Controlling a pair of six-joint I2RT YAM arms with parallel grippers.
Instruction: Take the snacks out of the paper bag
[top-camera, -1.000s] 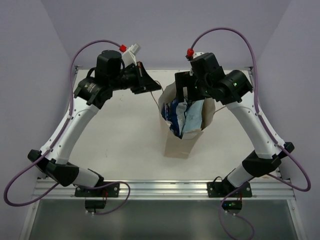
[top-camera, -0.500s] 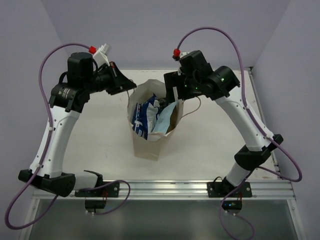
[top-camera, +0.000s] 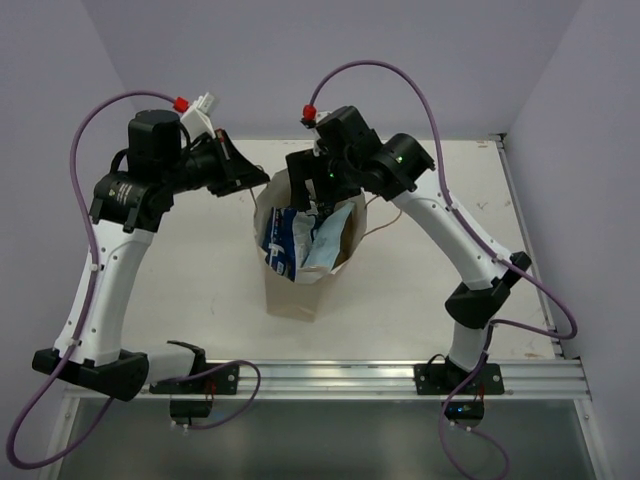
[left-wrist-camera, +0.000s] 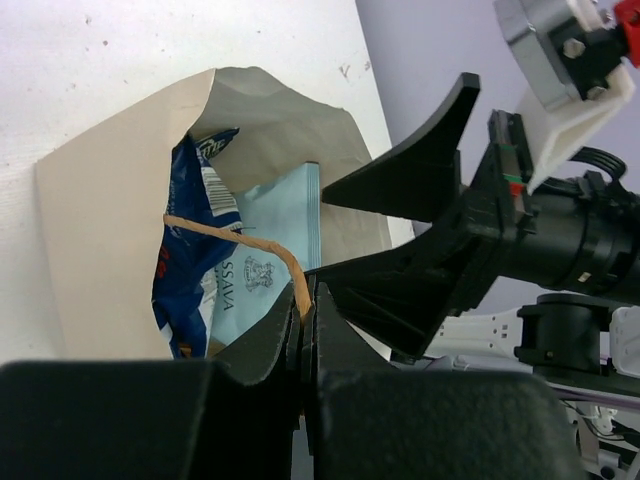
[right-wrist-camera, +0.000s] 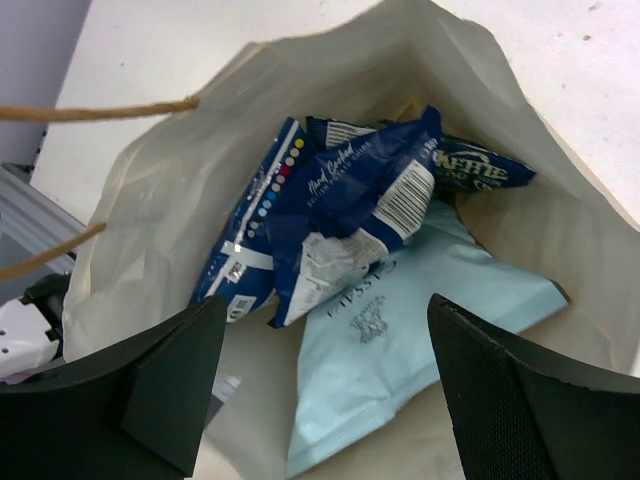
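Paper bag (top-camera: 300, 290) upright mid-table, snacks (top-camera: 298, 236) inside. Left gripper (left-wrist-camera: 303, 322) clenched on cord handle (left-wrist-camera: 236, 238), tensioning the mouth. Right gripper (right-wrist-camera: 325, 335) spread, empty, above opening. Reach step; next: descend, pinch dark blue packet (right-wrist-camera: 345, 195)

The white table (top-camera: 200, 270) fills the middle of the top view, bounded by pale purple walls on the left, right and far sides. A light tan paper bag (top-camera: 295, 290) stands upright on it, a little left of centre, mouth open to the top; it is the only loose thing resting on the surface. A few small dark marks (top-camera: 483, 205) speckle the right side. Along the near edge runs a metal rail (top-camera: 330, 372), with the two arm bases fixed to it, left (top-camera: 185, 362) and right (top-camera: 450, 375).
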